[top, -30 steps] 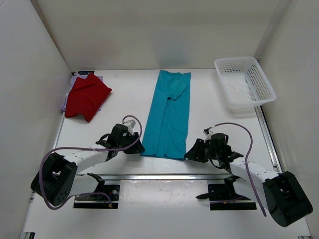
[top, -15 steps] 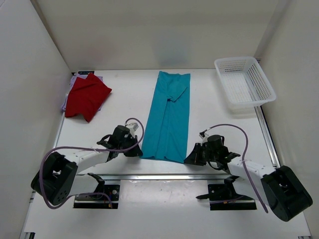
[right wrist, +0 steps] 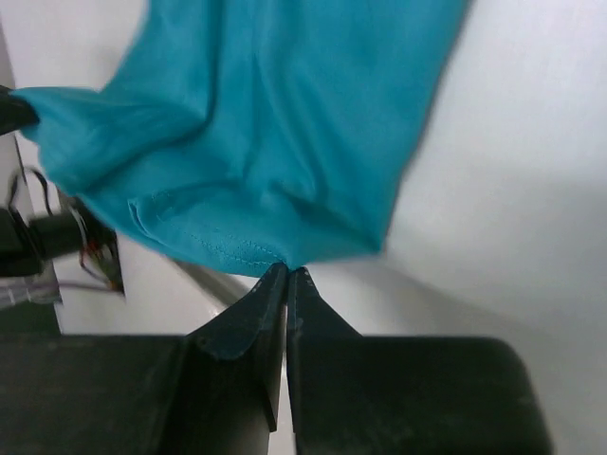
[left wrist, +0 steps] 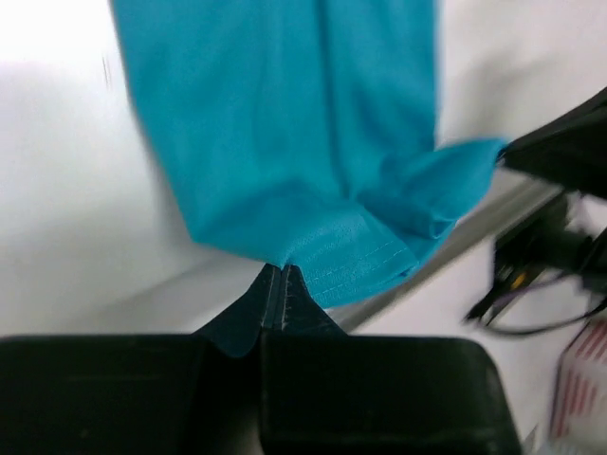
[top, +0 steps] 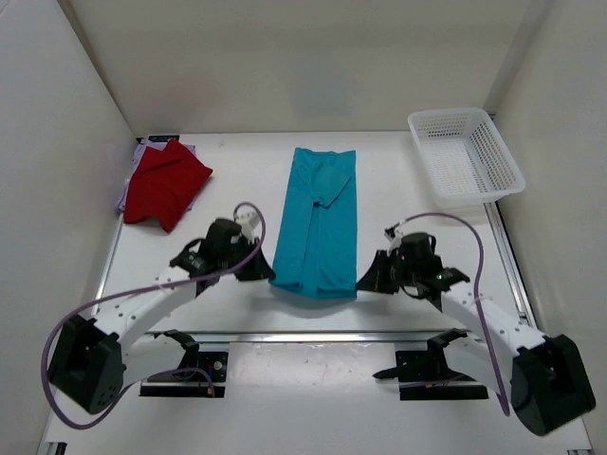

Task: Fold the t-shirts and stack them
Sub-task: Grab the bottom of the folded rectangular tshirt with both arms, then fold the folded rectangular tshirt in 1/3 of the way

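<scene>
The teal t-shirt (top: 318,223) lies as a long folded strip down the middle of the table. Its near hem is lifted off the table. My left gripper (top: 268,276) is shut on the hem's left corner (left wrist: 313,248). My right gripper (top: 364,282) is shut on the hem's right corner (right wrist: 285,248). The hem sags a little between the two. In the far left corner the folded deep red t-shirt (top: 165,184) rests on the lavender t-shirt (top: 142,154), of which only an edge shows.
A white lattice basket (top: 465,156) stands at the far right. Enclosure walls run along the left, right and back. A metal rail (top: 313,336) crosses the near edge in front of the arm bases.
Both grippers closed on the teal shirt's near corners, then raised them and carried them away from the near edge. The shirt's far end slid toward the near edge and the strip looks shorter.
</scene>
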Controlling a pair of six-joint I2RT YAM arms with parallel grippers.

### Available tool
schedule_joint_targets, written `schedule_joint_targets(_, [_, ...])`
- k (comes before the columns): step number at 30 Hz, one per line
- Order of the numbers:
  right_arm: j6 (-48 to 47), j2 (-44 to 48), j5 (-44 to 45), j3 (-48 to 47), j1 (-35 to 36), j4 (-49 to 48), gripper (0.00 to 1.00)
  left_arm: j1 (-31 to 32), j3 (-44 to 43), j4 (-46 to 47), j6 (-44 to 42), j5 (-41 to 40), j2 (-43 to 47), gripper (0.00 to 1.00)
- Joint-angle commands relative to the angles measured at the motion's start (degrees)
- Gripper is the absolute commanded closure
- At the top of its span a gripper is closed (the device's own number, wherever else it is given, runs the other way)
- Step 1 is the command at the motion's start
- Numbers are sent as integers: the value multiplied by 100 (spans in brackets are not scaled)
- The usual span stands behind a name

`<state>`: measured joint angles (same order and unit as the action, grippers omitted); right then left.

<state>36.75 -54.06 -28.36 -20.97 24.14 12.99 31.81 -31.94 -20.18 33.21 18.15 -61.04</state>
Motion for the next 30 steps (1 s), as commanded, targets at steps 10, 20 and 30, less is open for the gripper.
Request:
schedule_joint_targets(10, [-1276,-2958,157,-3174,-1296,-534,100,-974,-3474,542,19,-488,-3324,100])
schedule_joint_targets(20, [-1258,-4989,-310,-4458,-1694,-859,100,-1080,-4855,577,45,-444,-5101,100])
schedule_joint_targets(30, [-1205,-5562,-301,-4758,-1807,-1159,88,-1300,-5156,1051,379,-269,-5718,82])
